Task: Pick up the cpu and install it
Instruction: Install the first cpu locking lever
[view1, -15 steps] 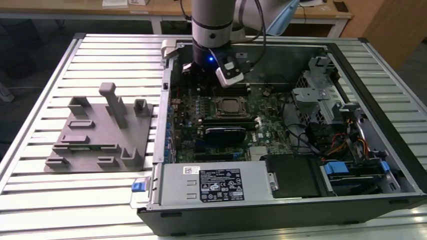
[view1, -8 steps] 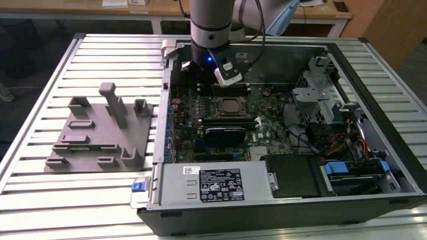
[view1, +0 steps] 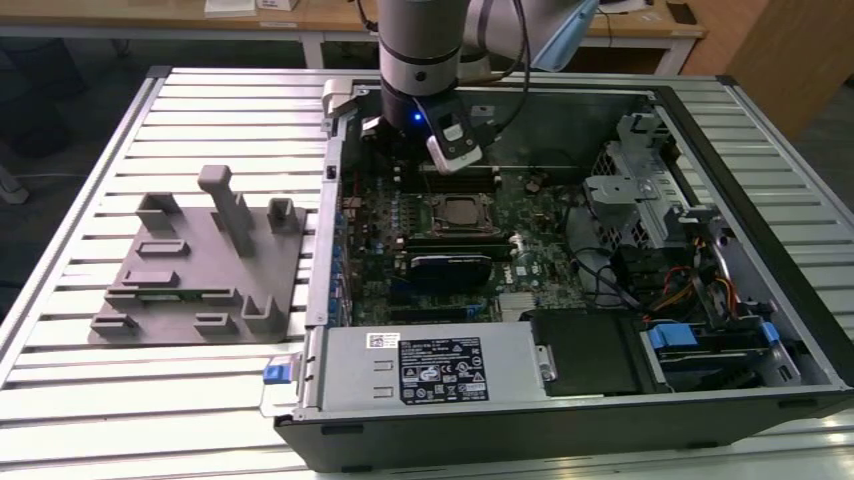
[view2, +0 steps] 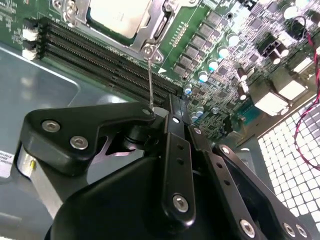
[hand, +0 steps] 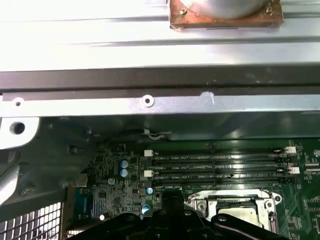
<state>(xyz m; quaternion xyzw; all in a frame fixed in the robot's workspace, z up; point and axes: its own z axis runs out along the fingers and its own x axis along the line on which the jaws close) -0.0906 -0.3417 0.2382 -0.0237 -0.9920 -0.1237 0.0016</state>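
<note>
- Second wrist view shows the gripper with its jaws drawn together. The free end of the thin socket lever runs straight into their tips, so I judge them clenched on that lever and not on the chip.
- I see the cpu lying flat in the socket, silver top up, under the metal frame on the motherboard.
- From the jaws the cpu lies straight ahead along the lever's line. The rows of black memory slots lie between the two, so chip and jaws are near but apart.
- The lever's long axis points from its hinge at the frame's corner back to the jaw tips.
- On the exterior view the arm hangs over the open computer case, just above the socket.
</note>
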